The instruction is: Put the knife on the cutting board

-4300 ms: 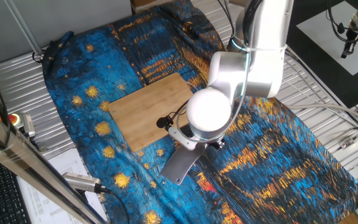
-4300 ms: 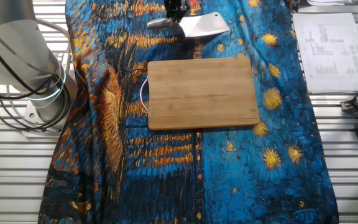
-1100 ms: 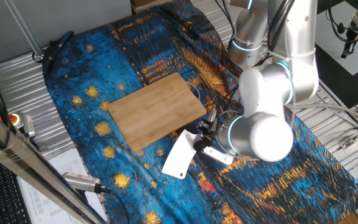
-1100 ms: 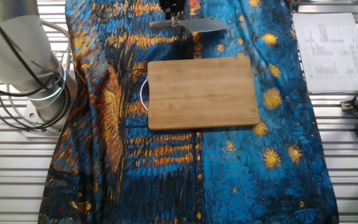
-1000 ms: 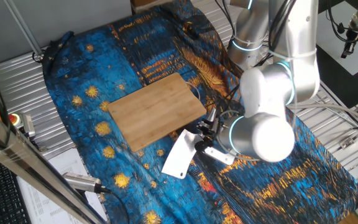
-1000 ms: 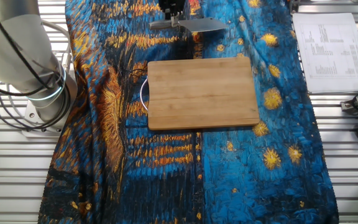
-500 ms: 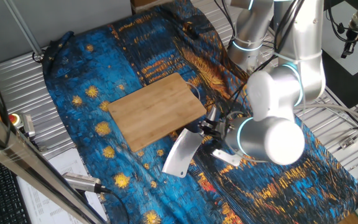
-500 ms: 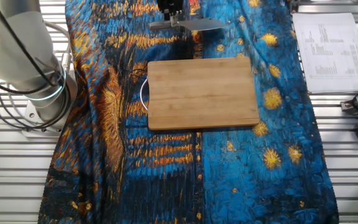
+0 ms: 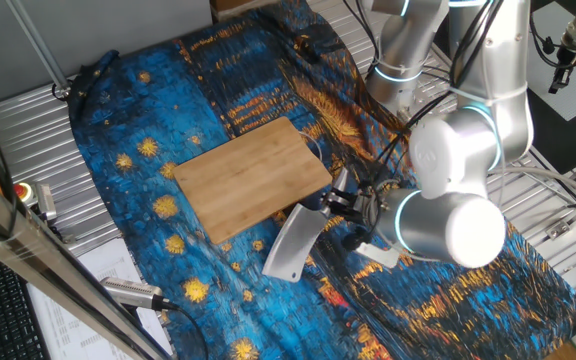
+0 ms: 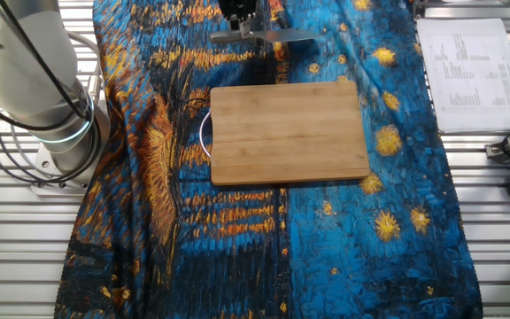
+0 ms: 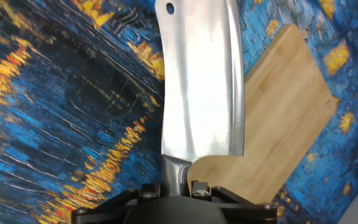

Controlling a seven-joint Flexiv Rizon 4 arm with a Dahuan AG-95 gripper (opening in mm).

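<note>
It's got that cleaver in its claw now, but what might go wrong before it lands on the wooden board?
The gripper pinches the knife only at the handle, so the broad blade might twist or slip out. The blade hangs tilted beside the cutting board; if carried low, it might catch the board's edge and push it. The patterned cloth is wrinkled, so a nudged board may slide.

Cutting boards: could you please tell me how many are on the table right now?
1. The cutting board lies flat in the middle of the blue painted cloth, beside the knife held in the gripper. Nothing suggests another is hidden.
</note>
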